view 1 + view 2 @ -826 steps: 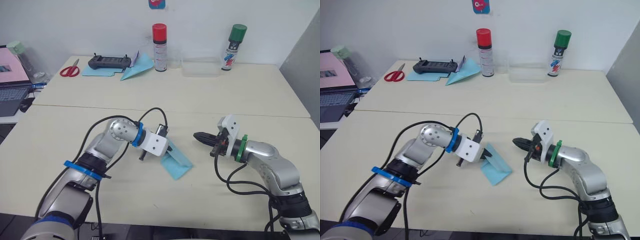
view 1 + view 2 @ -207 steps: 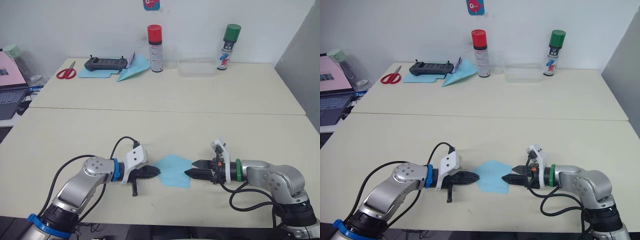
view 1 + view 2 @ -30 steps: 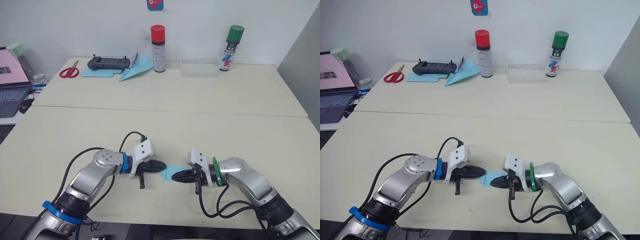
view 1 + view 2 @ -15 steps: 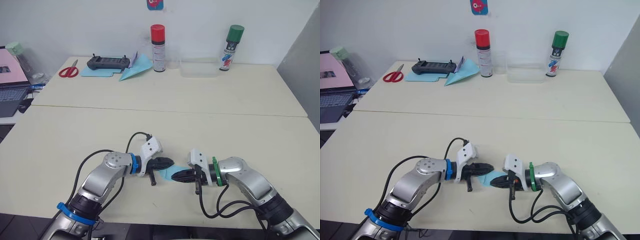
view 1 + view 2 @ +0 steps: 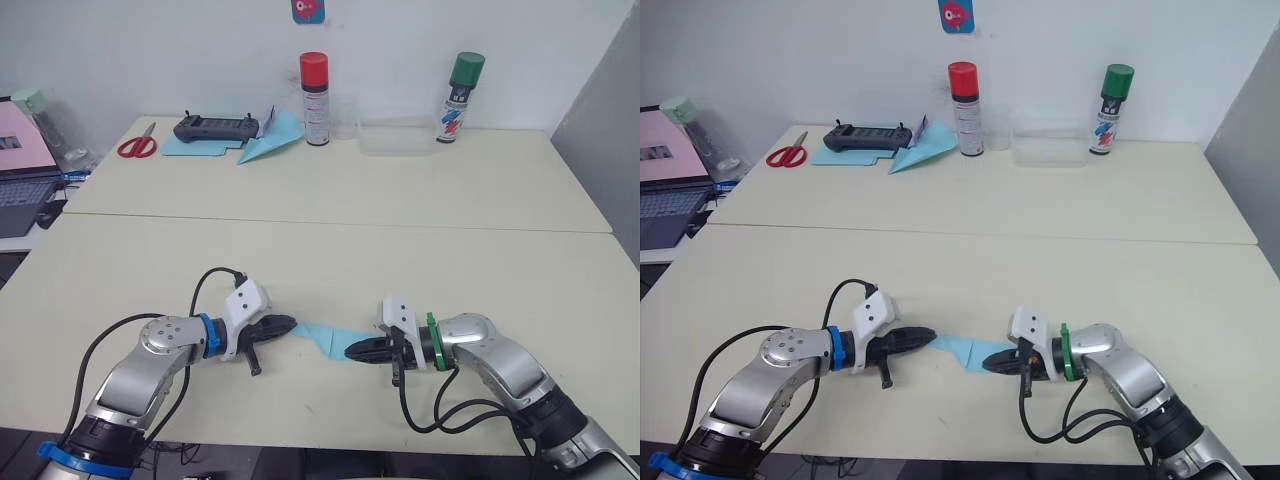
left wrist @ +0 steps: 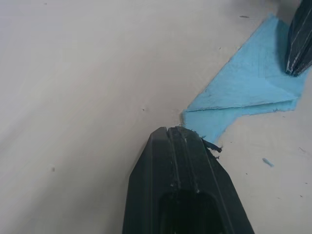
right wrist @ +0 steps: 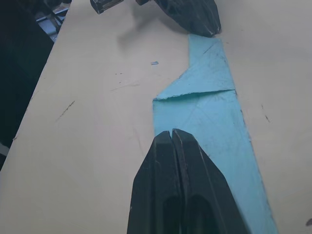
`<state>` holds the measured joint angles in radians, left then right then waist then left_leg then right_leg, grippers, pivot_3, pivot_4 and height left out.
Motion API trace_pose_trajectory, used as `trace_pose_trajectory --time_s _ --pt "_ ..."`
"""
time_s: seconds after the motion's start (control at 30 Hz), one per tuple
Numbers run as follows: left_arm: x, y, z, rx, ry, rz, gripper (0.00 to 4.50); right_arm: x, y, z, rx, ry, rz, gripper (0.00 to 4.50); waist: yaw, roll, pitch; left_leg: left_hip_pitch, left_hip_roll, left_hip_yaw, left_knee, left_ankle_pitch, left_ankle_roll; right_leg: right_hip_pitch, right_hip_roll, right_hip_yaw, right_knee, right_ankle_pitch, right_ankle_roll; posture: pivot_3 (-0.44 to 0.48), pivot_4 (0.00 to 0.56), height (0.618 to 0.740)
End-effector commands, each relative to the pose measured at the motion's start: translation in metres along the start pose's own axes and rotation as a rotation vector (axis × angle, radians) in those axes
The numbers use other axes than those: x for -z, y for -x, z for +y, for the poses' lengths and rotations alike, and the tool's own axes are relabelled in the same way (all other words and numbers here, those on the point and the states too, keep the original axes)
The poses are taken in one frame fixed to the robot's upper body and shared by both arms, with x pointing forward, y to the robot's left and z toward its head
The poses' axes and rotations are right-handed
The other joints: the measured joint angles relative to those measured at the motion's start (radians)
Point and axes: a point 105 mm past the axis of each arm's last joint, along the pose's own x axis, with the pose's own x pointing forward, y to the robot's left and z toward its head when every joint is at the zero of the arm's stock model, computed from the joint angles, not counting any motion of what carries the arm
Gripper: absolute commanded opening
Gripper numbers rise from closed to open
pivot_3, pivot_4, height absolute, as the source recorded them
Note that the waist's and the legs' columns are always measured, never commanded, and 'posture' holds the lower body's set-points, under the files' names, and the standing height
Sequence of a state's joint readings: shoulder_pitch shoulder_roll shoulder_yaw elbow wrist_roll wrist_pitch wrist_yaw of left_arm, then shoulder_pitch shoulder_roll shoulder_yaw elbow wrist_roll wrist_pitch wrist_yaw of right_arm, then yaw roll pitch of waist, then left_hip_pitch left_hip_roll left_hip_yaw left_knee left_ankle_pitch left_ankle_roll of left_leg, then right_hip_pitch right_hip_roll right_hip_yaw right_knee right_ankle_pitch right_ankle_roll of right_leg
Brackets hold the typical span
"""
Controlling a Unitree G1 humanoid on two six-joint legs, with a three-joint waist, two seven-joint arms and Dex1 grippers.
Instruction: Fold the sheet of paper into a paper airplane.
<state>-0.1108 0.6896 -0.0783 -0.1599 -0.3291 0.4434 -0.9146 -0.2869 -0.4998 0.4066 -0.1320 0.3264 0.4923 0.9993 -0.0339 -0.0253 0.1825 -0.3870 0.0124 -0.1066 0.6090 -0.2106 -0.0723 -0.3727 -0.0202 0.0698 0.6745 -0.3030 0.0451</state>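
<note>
Your sheet of paper (image 5: 328,336) lies flat on the near table (image 5: 330,245), folded into an uneven shape that narrows along a slanted edge from the right gripper to the left. Your left gripper (image 5: 283,324) has its fingers pressed together on nothing, tip just at the paper's left end. Your right gripper (image 5: 356,350) is closed too, tip resting on the paper's right end, so it is nearer. Far behind the paper stands a red-capped can (image 5: 315,84).
</note>
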Motion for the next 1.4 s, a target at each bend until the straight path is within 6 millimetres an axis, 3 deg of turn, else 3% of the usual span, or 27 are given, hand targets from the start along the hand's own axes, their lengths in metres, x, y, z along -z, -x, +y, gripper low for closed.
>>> trace_pose_trajectory --time_s 0.03,0.1,0.17,0.33,0.5,0.53,0.6,0.7,1.07,1.4 --pt "-0.031 0.02 0.013 -0.047 -0.032 -0.101 0.0 -0.039 0.022 -0.008 0.041 -0.011 -0.163 0.2 0.0 -0.001 0.001 -0.005 0.0 -0.001 0.001 0.0 0.0 -0.003 0.0 -0.001 0.001 0.0 0.0 0.0 0.15 0.74" --pt "-0.042 0.033 0.009 -0.005 -0.069 -0.11 0.52 -0.06 0.039 -0.004 0.03 0.003 -0.228 0.62 0.0 -0.001 0.002 -0.014 0.0 -0.001 0.002 0.002 -0.002 -0.013 0.001 -0.001 0.004 0.006 0.008 0.0 0.15 0.74" --pt "-0.047 0.043 -0.001 0.06 -0.089 -0.098 1.02 -0.068 0.053 -0.001 0.03 0.026 -0.233 1.31 0.0 0.0 0.003 -0.016 0.0 -0.002 0.0 0.002 -0.002 -0.016 0.001 -0.002 0.004 0.006 0.008 0.0 0.15 0.74" --pt "-0.054 0.056 -0.027 0.174 -0.176 -0.074 2.57 -0.059 0.075 0.021 -0.005 0.064 -0.129 3.08 0.001 0.001 0.004 -0.017 0.0 -0.001 -0.002 -0.002 -0.005 -0.016 0.0 -0.003 0.003 0.003 0.003 0.0 0.15 0.74" --pt "-0.053 0.058 -0.044 0.196 -0.31 -0.092 4.16 -0.032 0.077 0.044 -0.061 0.102 -0.026 3.09 0.002 0.001 0.004 -0.016 0.0 -0.001 -0.002 -0.003 -0.004 -0.015 0.0 -0.003 0.002 0.001 0.004 0.0 0.15 0.74" --pt "-0.052 0.059 -0.044 0.186 -0.314 -0.102 4.48 -0.027 0.076 0.045 -0.063 0.102 -0.019 2.88 0.002 0.001 0.004 -0.016 0.0 0.0 -0.002 -0.003 -0.004 -0.015 0.0 -0.003 0.002 -0.001 0.006 0.0 0.15 0.74" --pt "-0.049 0.059 -0.045 0.18 -0.332 -0.111 4.5 -0.022 0.073 0.046 -0.061 0.108 -0.013 2.5 0.0 0.0 0.005 -0.015 0.001 0.001 -0.002 -0.003 -0.004 -0.014 0.0 -0.002 0.002 -0.001 0.006 0.0 0.15 0.74" --pt "-0.045 0.059 -0.048 0.183 -0.393 -0.12 4.5 -0.015 0.066 0.043 -0.037 0.151 0.002 1.4 0.0 0.001 0.005 -0.014 0.001 0.002 0.0 -0.003 -0.004 -0.014 0.001 -0.001 0.003 0.0 0.005 0.0 0.15 0.74" --pt "-0.056 0.053 -0.06 0.197 -0.394 -0.166 4.5 -0.01 0.034 0.007 0.091 0.344 -0.022 1.4 0.001 0.0 0.005 -0.014 0.001 0.001 0.0 -0.003 -0.004 -0.013 0.001 -0.001 0.003 0.001 0.006 0.0 0.15 0.74" --pt "-0.064 0.044 -0.065 0.19 -0.381 -0.182 4.5 -0.004 0.02 -0.017 0.159 0.414 0.032 1.4 0.001 0.0 0.005 -0.013 0.001 0.001 0.001 -0.003 -0.004 -0.013 0.002 -0.001 0.005 0.001 0.006 0.0 0.15 0.74"
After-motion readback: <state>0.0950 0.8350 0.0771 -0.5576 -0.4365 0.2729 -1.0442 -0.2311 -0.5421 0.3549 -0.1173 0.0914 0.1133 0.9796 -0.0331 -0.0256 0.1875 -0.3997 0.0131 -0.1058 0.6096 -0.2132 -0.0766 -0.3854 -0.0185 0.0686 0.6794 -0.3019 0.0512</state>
